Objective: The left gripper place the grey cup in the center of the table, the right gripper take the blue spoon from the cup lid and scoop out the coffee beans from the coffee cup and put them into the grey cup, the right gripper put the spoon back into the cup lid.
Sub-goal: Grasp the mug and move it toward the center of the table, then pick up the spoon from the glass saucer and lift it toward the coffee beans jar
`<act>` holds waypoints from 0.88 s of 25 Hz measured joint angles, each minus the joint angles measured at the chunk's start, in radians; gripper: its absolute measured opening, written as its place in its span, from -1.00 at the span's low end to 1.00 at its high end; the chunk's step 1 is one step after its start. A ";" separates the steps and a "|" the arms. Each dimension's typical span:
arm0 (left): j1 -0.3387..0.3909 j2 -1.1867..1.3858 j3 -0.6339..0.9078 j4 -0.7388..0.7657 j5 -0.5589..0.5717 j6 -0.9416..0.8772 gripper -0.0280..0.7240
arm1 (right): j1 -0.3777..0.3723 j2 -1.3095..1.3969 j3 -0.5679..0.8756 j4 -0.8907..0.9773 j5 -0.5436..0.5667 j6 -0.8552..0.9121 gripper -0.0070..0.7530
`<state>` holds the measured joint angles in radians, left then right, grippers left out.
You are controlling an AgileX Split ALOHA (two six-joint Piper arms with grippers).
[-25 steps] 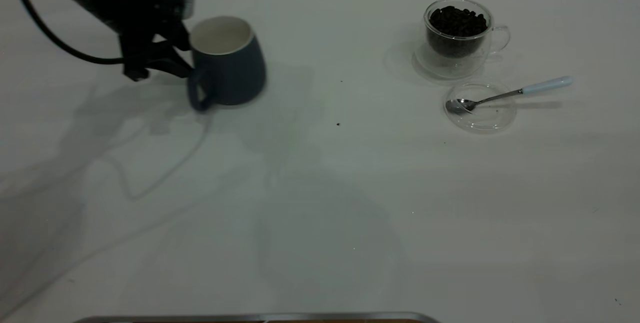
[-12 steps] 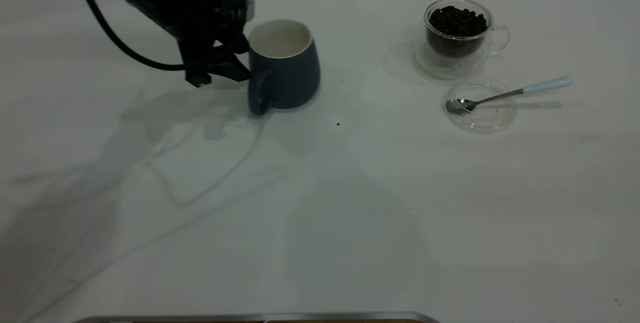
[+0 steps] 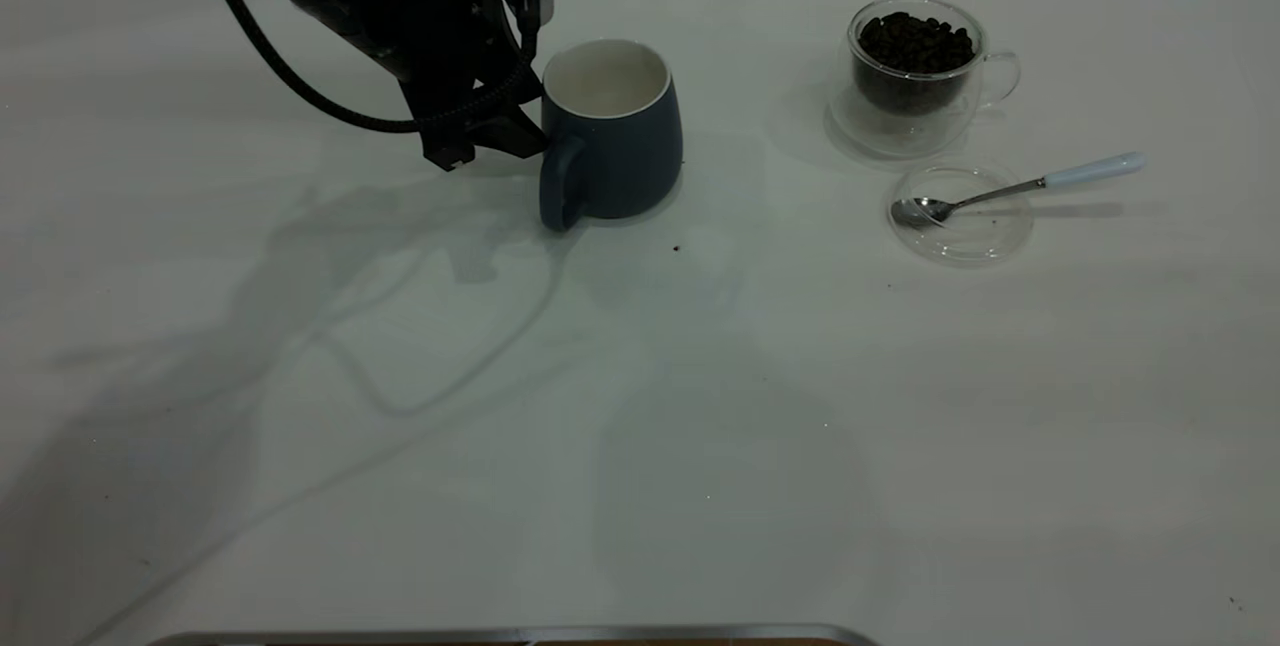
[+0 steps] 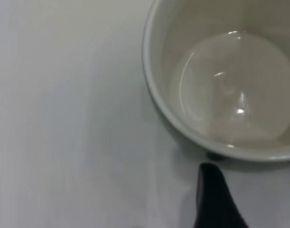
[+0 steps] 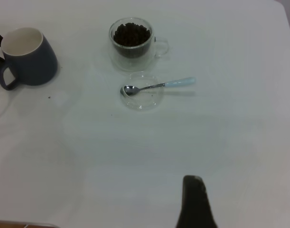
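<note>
Basically, left gripper (image 3: 500, 141) is open beside the dark blue-grey matte mug (image 3: 612, 131) at its handle side, near the white table's (image 3: 640, 426) centre, leaving the mouth clear for scooping.

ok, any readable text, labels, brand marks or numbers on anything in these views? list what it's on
None can be read in any view.
grey cup: plain outside, plain white inside, no print.
coffee cup: clear glass, no mark.
cup lid and blue spoon: no lettering.
left gripper: black, no label that shows.
table: only tiny dark specks.
</note>
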<state>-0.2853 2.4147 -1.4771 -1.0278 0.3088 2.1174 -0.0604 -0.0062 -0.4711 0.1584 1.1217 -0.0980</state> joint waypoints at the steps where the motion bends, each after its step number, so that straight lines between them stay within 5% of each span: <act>1: 0.002 0.000 0.000 0.000 -0.005 -0.002 0.34 | 0.000 0.000 0.000 0.000 0.000 0.000 0.51; 16: 0.112 -0.176 0.001 -0.003 0.019 -0.223 0.34 | 0.000 0.000 0.000 0.000 0.000 0.000 0.51; 22: 0.127 -0.352 0.002 0.001 0.113 -0.373 0.34 | 0.000 0.000 0.000 0.000 0.000 0.000 0.51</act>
<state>-0.1582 2.0626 -1.4751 -1.0269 0.4221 1.7447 -0.0604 -0.0062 -0.4711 0.1584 1.1217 -0.0980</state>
